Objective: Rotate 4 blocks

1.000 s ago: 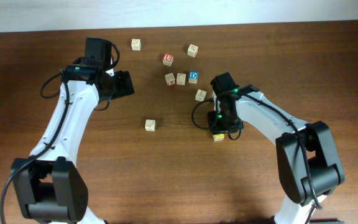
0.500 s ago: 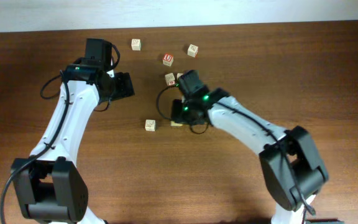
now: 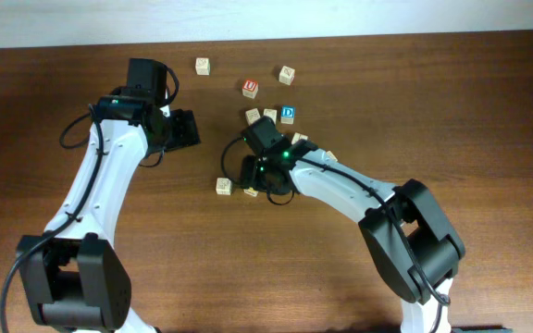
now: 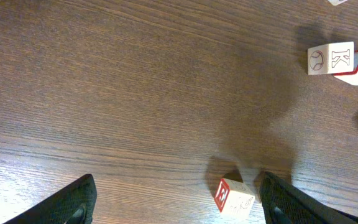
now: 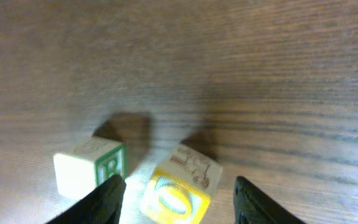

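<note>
My right gripper [image 3: 252,178] stands open low over the table, straddling a block with a yellow face [image 5: 180,186]. The block rests on the wood, with a gap to the right finger [image 5: 263,202]. Just left of it sits a block with a green letter [image 5: 91,165], seen from above as a pale cube [image 3: 223,186]. More pale blocks lie at the back [image 3: 202,66] [image 3: 287,74] and mid-table [image 3: 253,116]. My left gripper [image 3: 183,128] is open and holds nothing. A red-faced cube [image 4: 234,196] shows near its right finger [image 4: 291,202].
A red "U" cube [image 3: 250,88] and a blue "D" cube [image 3: 288,113] lie among the back blocks. A "K" cube [image 4: 331,59] shows at the upper right of the left wrist view. Bare brown table [image 3: 415,92] stretches right and toward the front.
The right arm swung from the right side to the table's middle with the yellow-faced block, then opened its jaws around it beside the green-letter block. The left arm has not moved.
</note>
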Motion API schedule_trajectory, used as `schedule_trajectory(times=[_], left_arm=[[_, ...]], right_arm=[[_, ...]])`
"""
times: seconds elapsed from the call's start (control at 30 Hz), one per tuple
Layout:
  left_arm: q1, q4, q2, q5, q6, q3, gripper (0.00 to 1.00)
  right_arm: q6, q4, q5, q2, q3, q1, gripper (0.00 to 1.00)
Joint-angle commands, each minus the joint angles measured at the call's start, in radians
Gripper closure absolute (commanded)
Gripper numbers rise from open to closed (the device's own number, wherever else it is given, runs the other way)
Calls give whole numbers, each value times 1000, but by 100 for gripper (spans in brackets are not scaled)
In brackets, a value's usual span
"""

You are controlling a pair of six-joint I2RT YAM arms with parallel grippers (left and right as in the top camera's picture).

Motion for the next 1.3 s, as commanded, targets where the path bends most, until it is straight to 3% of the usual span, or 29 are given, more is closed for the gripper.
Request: schedule_trajectory(times=[0.0, 0.13, 0.37, 0.6, 0.67, 0.8, 0.97, 1.17, 1.27], left_arm=[[5, 0, -3, -11, 13, 11, 14], [5, 0, -3, -11, 13, 11, 13], [5, 3, -3, -11, 13, 11, 12], [5, 3, -3, -11, 13, 11, 12], [5, 3, -3, -11, 13, 11, 12], [5, 3, -3, -11, 13, 11, 12], [5, 3, -3, -11, 13, 11, 12], [5, 3, -3, -11, 13, 11, 12], [5, 3, -3, -11, 13, 11, 12]], right_arm=[[-162, -140, -6, -14, 152, -51, 42], [-480, -344, 102, -14, 275, -169, 41], [-865, -384, 95, 68, 212, -327, 41], [-919, -387, 54, 125, 212, -371, 43], [-918, -392, 51, 130, 212, -371, 54], [-758, -429, 29, 132, 213, -371, 67], [-397, -476, -208, 132, 214, -330, 71], [-100, -422, -36, 132, 212, -158, 73], [-75, -395, -8, 132, 213, -114, 73]])
